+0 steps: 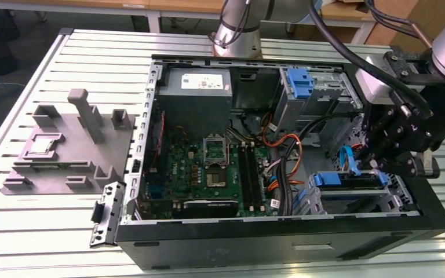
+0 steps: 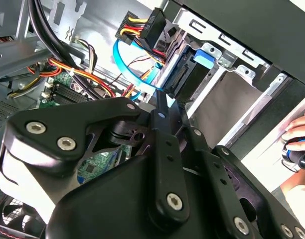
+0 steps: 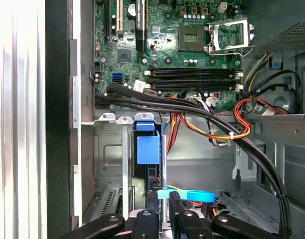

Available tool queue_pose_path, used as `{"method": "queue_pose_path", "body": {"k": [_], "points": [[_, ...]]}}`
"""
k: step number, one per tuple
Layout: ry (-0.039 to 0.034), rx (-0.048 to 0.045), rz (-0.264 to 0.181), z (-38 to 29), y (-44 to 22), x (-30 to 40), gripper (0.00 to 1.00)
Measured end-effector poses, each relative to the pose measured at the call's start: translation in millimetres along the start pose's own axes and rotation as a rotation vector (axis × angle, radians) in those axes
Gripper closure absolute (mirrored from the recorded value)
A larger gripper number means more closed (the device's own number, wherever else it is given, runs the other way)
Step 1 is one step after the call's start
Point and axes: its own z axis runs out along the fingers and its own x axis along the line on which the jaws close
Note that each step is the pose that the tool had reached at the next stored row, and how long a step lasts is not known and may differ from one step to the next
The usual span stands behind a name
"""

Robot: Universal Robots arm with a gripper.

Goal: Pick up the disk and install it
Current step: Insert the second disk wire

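**Disk seated edge-on in lower bay; installation well advanced**

The disk (image 1: 347,180) stood in the drive cage (image 1: 396,191) inside the computer case (image 1: 284,234). The gripper (image 1: 377,159) hovered directly above it; whether its fingers gripped could not be determined. Final seating unconfirmed.

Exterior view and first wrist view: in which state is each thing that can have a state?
computer case: open, side panel off.
CPU socket: empty, its cover frame swung open.
disk: standing edgewise in the drive bay.
gripper: close at the disk's edge; whether it grips cannot be told.
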Motion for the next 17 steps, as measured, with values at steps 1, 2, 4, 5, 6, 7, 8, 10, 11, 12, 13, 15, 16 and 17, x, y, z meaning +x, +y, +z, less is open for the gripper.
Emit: {"method": "queue_pose_path", "body": {"k": [1, 2, 4, 5, 6, 7, 8, 10, 11, 12, 13, 15, 16, 17], "points": [[-0.0003, 0.0000, 0.000, 0.1, 0.0, -0.5, 0.76], [-0.0009, 0.0000, 0.000, 0.3, 0.0, -1.3, 0.76], [-0.0016, -0.0001, 0.000, 0.6, 0.1, -3.5, 0.76], [-0.0021, -0.0001, 0.000, 0.9, 0.1, -4.9, 0.76], [-0.0022, -0.0001, 0.000, 1.1, 0.2, -6.5, 0.76], [-0.0022, -0.0001, 0.000, 1.3, 0.2, -8.2, 0.76], [-0.0024, -0.0001, 0.000, 1.6, 0.2, -10.1, 0.76], [-0.0028, -0.0001, 0.000, 2.1, 0.3, -13.6, 0.76], [-0.0031, -0.0001, 0.000, 2.2, 0.3, -14.6, 0.76], [-0.0040, -0.0001, 0.000, 2.4, 0.3, -15.3, 0.76], [-0.0053, -0.0001, 0.000, 2.5, 0.3, -15.8, 0.76], [-0.0077, -0.0002, 0.000, 2.7, 0.2, -17.0, 0.76], [-0.0087, -0.0002, 0.000, 2.9, -0.1, -17.7, 0.76], [-0.0096, -0.0002, 0.000, 2.9, -0.5, -18.3, 0.76]]}}
